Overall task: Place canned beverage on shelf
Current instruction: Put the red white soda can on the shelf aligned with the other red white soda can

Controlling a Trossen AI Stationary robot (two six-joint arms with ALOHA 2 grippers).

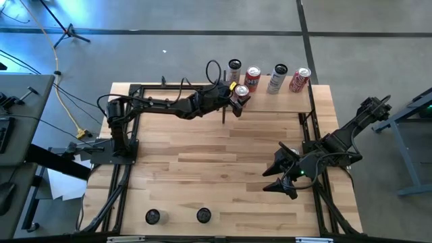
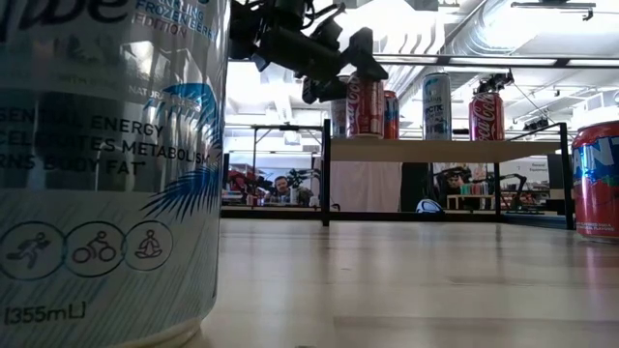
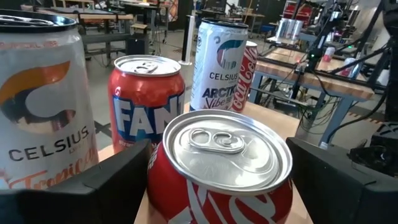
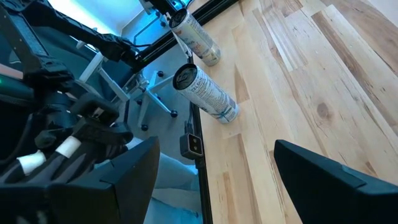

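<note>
Pale wood shelf (image 1: 270, 101) bears cans; left gripper (image 1: 237, 94) grasps red can (image 3: 227, 165).

A robotics lab or workshop: bare grey concrete floor (image 1: 169, 61) with loose cables (image 1: 64, 101), exposed ceiling ducts (image 2: 503, 34), rows of workbenches (image 3: 317, 78) crowded with equipment, and a person seated at a far desk.

At left in the left wrist view, a white can (image 3: 37, 99) reads "CELSIUS". The red can (image 3: 146, 99) behind shows "FAN"; the tall white can (image 3: 219, 65) says "CELSIUS ARCTIC Vibe". The big near can (image 2: 106, 164) in the low view reads "ENERGY", "METABOLISM", "BODY FAT", "[355mL]".
</note>
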